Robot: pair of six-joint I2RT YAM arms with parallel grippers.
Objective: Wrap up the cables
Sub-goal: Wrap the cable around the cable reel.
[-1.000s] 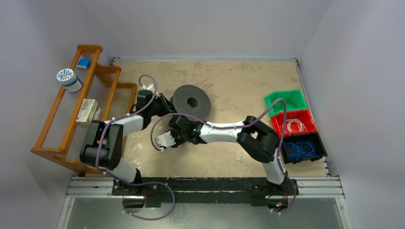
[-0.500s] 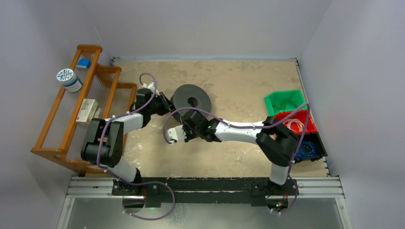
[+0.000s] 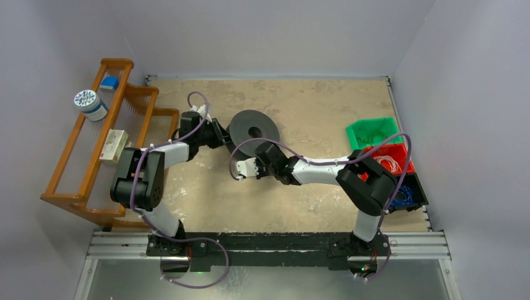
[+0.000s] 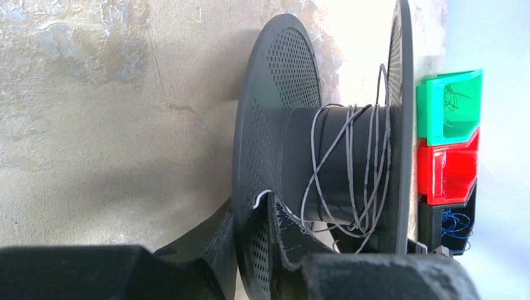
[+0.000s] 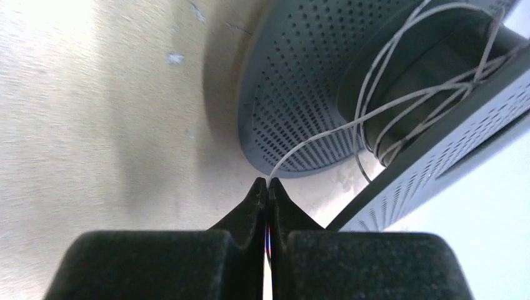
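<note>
right gripper (image 5: 267, 182) neared spool (image 5: 294, 94), pinching cable (image 5: 312, 141)

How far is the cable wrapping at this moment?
Done: a few loose turns of cable lie around the spool. In hand: left gripper clamps its flange; right gripper pinches the cable's free end. Left, probably: winding that end on, then the coils in the red bin.

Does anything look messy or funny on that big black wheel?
Yes. The cable on the spool looks sloppy: around the core its loops cross each other and hang slack instead of lying snug side by side. The right gripper pinches its free end.
</note>
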